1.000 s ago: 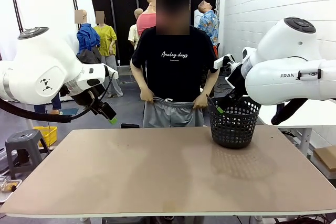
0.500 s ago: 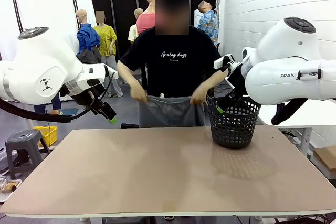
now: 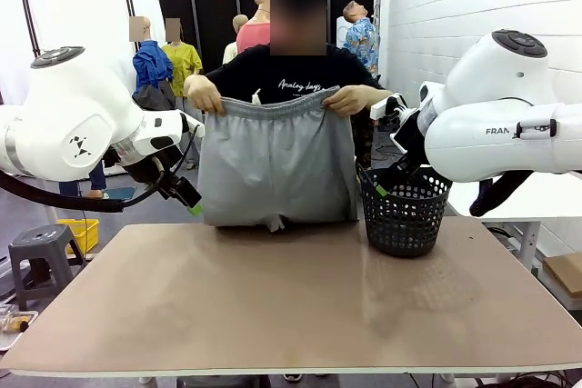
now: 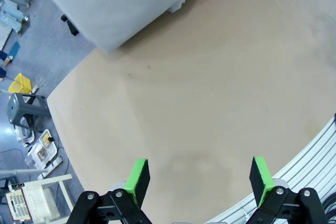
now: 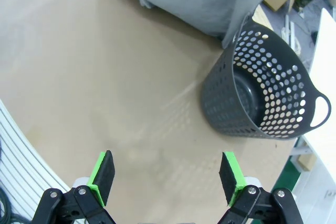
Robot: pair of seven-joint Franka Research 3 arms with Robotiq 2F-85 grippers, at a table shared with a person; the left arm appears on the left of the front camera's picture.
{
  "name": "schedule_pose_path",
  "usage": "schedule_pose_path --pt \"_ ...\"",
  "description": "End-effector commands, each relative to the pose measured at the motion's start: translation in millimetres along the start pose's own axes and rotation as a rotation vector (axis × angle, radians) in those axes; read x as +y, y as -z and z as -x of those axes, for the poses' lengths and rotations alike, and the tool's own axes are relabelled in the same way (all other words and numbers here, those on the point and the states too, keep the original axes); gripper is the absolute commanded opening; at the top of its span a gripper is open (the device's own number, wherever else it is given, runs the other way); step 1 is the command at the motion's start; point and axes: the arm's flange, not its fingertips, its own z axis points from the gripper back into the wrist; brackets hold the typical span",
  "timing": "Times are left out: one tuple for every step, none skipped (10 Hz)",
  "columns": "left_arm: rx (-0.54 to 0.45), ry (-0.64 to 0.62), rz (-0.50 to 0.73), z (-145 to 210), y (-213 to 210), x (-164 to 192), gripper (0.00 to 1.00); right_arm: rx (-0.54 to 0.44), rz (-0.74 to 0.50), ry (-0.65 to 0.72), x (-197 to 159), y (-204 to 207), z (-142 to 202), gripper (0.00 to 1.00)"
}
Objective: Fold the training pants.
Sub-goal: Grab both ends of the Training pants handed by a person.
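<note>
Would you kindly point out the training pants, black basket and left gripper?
training pants (image 3: 273, 165), front view, middle of the grey fabric.
black basket (image 3: 409, 224), front view, perforated front wall.
left gripper (image 4: 199, 174), left wrist view, midway between fingertips.

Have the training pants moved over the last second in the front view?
Yes. The person lifted the training pants: the waistband, earlier about level with the black basket's rim, now sits well above it, at chest height.

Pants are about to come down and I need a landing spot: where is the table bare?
The table is bare from its near edge to the training pants hanging at the far edge, and leftward from the basket. Crowded: the far right part around the basket.
</note>
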Motion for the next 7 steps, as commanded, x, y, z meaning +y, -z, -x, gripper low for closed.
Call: schedule_pose_path --pt "-0.001 -0.001 0.001 -1.2 0.7 1.0 1.0 -0.002 -0.008 0.001 0.3 0.3 -0.1 1.0" --pt "-0.001 -0.001 0.001 -1.2 0.7 1.0 1.0 -0.002 -0.008 0.001 0.3 0.3 -0.1 1.0" --pt "-0.001 -0.001 0.001 -1.2 0.7 1.0 1.0 -0.002 -0.008 0.001 0.3 0.3 -0.1 1.0" --pt "-0.001 -0.001 0.001 -1.2 0.7 1.0 1.0 -0.002 -0.008 0.001 0.3 0.3 -0.1 1.0" --pt "-0.001 -0.001 0.001 -1.2 0.7 1.0 1.0 -0.002 -0.008 0.001 0.3 0.3 -0.1 1.0" --pt "-0.001 -0.001 0.001 -1.2 0.7 1.0 1.0 -0.002 -0.008 0.001 0.3 0.3 -0.1 1.0" --pt "-0.001 -0.001 0.001 -1.2 0.7 1.0 1.0 -0.002 -0.008 0.001 0.3 0.3 -0.1 1.0"
